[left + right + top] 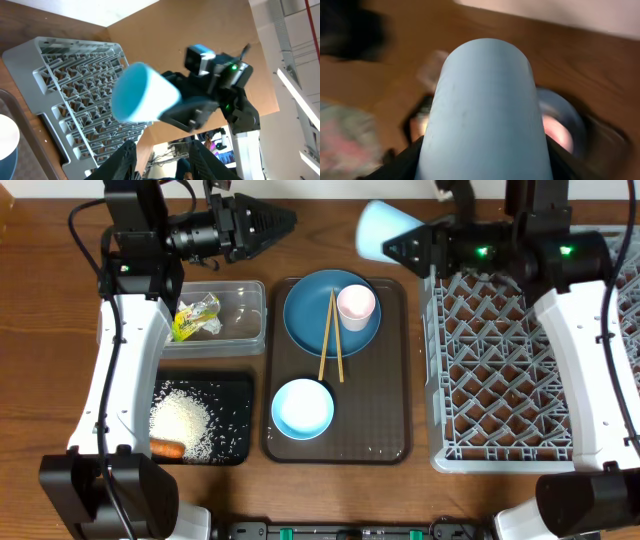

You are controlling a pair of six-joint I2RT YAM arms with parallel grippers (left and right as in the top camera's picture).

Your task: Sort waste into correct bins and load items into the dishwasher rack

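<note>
Wooden table (pixel 30 300), rack (pixel 500 370) at right: cup held.
My right gripper (pixel 410 246) clamps the blue cup (pixel 378 228) sideways, mouth leftward; rack just right and nearer.

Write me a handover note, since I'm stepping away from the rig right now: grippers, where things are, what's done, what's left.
Left gripper: open, empty, over the far side of the table.
Right gripper: shut on the light-blue cup, held in the air beside the dishwasher rack.
Done: snack wrapper in the clear tub; rice and carrot in the black tray.
Left: blue plate, pink cup, chopsticks and bowl sit on the brown tray. Nothing seen in the rack yet. Tissue not made out.
</note>
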